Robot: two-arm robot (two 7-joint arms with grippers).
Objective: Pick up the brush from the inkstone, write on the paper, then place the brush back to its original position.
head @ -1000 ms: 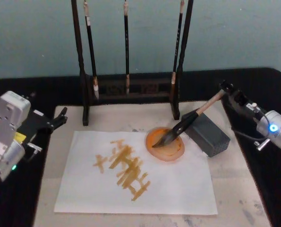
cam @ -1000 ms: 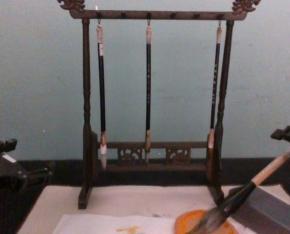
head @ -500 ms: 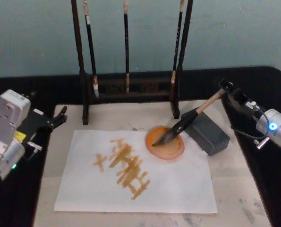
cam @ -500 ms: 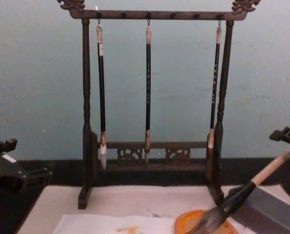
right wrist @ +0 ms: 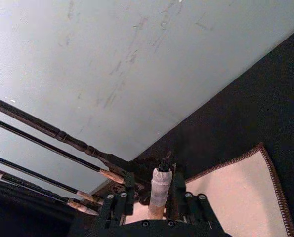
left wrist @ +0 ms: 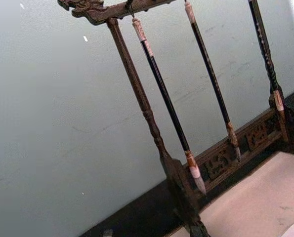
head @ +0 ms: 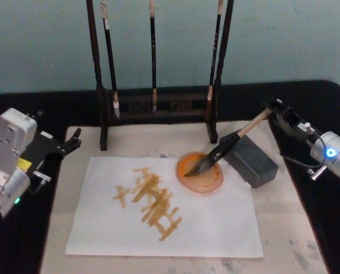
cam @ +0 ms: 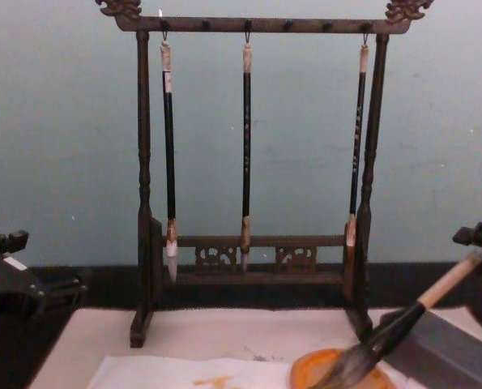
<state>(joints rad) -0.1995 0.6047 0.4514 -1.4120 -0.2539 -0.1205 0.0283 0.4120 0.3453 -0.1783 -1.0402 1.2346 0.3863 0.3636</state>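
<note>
Since a second ago the right tool's jaws have begun to close and one is seen a little lower in the chest view, while the brush (head: 224, 147) has been left where it lay. Nearest the robot, the paper (head: 215, 222) is spread flat on a cream felt mat (head: 284, 228) and is marked with orange-yellow strokes (head: 152, 202) that cannot be read as any character. At the paper's far right corner a shallow orange dish (head: 212, 181) is set, and the brush's dark bristle tip is held inside it. The black lower handle is propped on the grey inkstone (head: 255, 162) just beside the dish, so the pale upper handle slants up toward the right. That handle's end is straddled by the right tool, which is closing: in the right wrist view its jaws stand wider than the handle, with a gap on one side. The left tool (head: 72, 140) is parked over the black worktop (head: 324, 228) at the mat's left edge; it is fully open. A yellow label (head: 24, 165) is carried on that arm, its print too small to read. Farther back, three thin brushes (cam: 246, 146) are hung from a dark wooden rack (cam: 143, 162) before a pale blue-green wall (cam: 62, 121).
</note>
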